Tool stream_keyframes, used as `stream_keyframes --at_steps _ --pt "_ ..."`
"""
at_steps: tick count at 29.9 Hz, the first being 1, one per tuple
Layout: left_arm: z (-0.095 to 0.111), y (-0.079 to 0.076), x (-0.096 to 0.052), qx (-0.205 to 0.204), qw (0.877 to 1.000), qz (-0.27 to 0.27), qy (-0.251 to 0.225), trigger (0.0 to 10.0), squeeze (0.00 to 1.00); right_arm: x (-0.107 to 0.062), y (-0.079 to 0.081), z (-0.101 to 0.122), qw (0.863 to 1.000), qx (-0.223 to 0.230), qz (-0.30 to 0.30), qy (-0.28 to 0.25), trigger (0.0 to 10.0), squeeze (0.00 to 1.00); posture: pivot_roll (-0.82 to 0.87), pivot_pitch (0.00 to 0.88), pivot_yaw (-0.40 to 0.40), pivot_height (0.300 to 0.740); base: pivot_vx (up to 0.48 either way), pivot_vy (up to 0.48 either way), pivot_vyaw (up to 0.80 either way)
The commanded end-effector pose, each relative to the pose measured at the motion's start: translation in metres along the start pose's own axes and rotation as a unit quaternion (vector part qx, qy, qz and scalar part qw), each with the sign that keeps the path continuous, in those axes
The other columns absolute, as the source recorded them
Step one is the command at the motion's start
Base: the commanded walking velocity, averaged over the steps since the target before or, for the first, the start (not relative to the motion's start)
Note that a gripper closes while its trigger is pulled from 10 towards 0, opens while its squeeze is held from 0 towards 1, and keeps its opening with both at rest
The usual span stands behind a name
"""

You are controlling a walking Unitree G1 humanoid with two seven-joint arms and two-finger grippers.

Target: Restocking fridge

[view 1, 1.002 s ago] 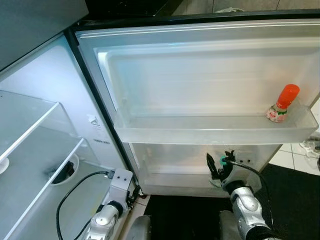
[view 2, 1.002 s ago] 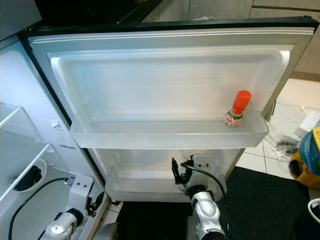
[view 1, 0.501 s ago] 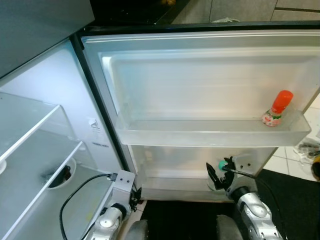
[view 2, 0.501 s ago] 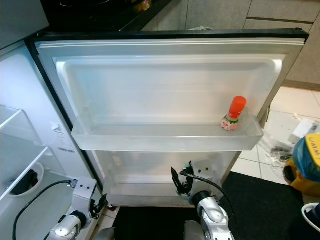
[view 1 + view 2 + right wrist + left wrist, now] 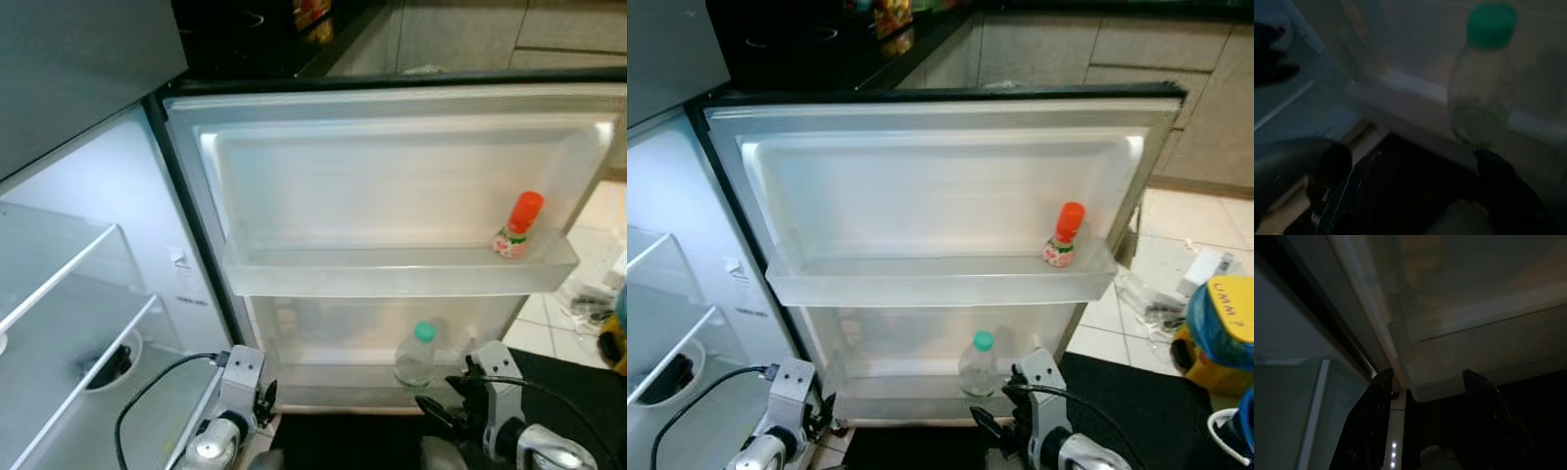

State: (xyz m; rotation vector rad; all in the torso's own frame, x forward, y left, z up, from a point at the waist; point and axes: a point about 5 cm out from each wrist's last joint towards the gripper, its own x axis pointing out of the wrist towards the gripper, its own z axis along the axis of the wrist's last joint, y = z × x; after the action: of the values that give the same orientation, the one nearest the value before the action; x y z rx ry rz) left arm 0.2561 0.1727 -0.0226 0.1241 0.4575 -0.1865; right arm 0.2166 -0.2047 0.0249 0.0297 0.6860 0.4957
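Observation:
A clear bottle with a green cap [image 5: 419, 354] stands upright in the lower shelf [image 5: 323, 343] of the open fridge door. In the right wrist view the green-capped bottle [image 5: 1481, 83] is a short way beyond the fingers, apart from them. My right gripper [image 5: 449, 392] is open, low in front of the bottle and slightly to its right. A small red-capped bottle [image 5: 516, 225] stands at the right end of the upper door shelf [image 5: 392, 272]. My left gripper [image 5: 1427, 377] is open with nothing in it, near the door's hinge-side bottom corner.
The fridge's inner glass shelves [image 5: 59, 284] are at the left. A black mat [image 5: 1146, 392] lies below the door. At the right, a yellow and blue container [image 5: 1220, 323] and litter [image 5: 1156, 305] sit on the tile floor. A dark counter [image 5: 823, 39] runs behind the door.
My right gripper has let go of the green-capped bottle and drawn back; the bottle now stands alone in the lower door shelf. The camera has pulled back and tilted up.

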Motion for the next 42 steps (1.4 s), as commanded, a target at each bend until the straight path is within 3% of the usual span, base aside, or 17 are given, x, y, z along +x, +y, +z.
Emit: stream_keyframes --at_steps 1,4,6,9,10,13,17,22,25,26,33,42 --pt "-0.008 0.0 -0.003 -0.009 1.0 0.006 0.016 10.0 0.0 -0.002 -0.005 -0.011 1.0 0.017 -0.015 0.02 10.0 0.0 -0.09 0.012 0.004 0.581 0.0 0.0 0.0" --pt "-0.019 0.002 -0.007 -0.01 0.999 0.01 0.041 10.0 0.0 0.002 -0.015 -0.036 0.997 0.002 -0.066 0.048 10.0 0.0 -0.1 0.006 0.011 0.581 0.0 0.0 0.0" --pt "-0.026 0.004 -0.01 -0.019 0.998 0.021 0.06 10.0 0.0 0.006 -0.026 -0.051 0.988 -0.006 -0.142 0.054 10.0 0.0 -0.09 0.003 0.016 0.581 0.0 0.0 0.0" --pt "-0.03 0.005 -0.011 -0.026 0.997 0.029 0.069 10.0 0.0 0.008 -0.03 -0.058 0.981 -0.015 -0.188 0.05 10.0 0.0 -0.09 0.0 0.018 0.581 0.0 0.0 0.0" --pt "-0.033 0.007 -0.013 -0.034 0.996 0.038 0.079 10.0 0.0 0.009 -0.038 -0.069 0.962 -0.015 -0.264 0.074 10.0 0.0 -0.08 0.0 0.012 0.581 0.0 0.0 0.0" --pt "-0.034 0.007 -0.013 -0.036 0.995 0.042 0.082 10.0 0.0 0.009 -0.04 -0.083 0.946 -0.003 -0.308 0.103 10.0 0.0 -0.07 0.0 0.0 0.581 0.0 0.0 0.0" --pt "-0.032 0.007 -0.012 -0.042 0.995 0.051 0.074 10.0 0.0 0.008 -0.038 -0.094 0.94 0.009 -0.311 0.136 10.0 0.0 -0.04 0.0 -0.027 0.581 0.0 0.0 0.0" --pt "-0.035 0.008 -0.014 -0.031 0.995 0.055 0.078 10.0 0.0 0.015 -0.034 -0.095 0.945 0.009 -0.303 0.124 10.0 0.0 -0.03 0.0 -0.032 0.581 0.0 0.0 0.0" --pt "-0.04 0.009 -0.017 -0.032 0.994 0.059 0.085 10.0 0.0 0.02 -0.029 -0.097 0.945 0.044 -0.307 0.107 10.0 0.0 -0.03 0.0 -0.025 0.581 0.0 0.0 0.0" --pt "-0.041 0.009 -0.018 -0.033 0.994 0.059 0.088 10.0 0.0 0.024 -0.024 -0.097 0.945 0.077 -0.307 0.085 10.0 0.0 -0.03 0.0 -0.021 0.581 0.0 0.0 0.0" --pt "-0.039 0.006 -0.016 -0.026 0.995 0.049 0.083 10.0 0.0 0.026 -0.02 -0.099 0.937 0.11 -0.323 0.068 10.0 0.0 -0.03 0.0 -0.003 0.611 0.0 0.0 0.0" --pt "-0.037 0.006 -0.015 -0.027 0.995 0.044 0.083 10.0 0.0 0.033 -0.01 -0.101 0.945 0.103 -0.303 0.06 10.0 0.0 -0.04 0.0 0.005 0.621 0.0 0.0 0.0"
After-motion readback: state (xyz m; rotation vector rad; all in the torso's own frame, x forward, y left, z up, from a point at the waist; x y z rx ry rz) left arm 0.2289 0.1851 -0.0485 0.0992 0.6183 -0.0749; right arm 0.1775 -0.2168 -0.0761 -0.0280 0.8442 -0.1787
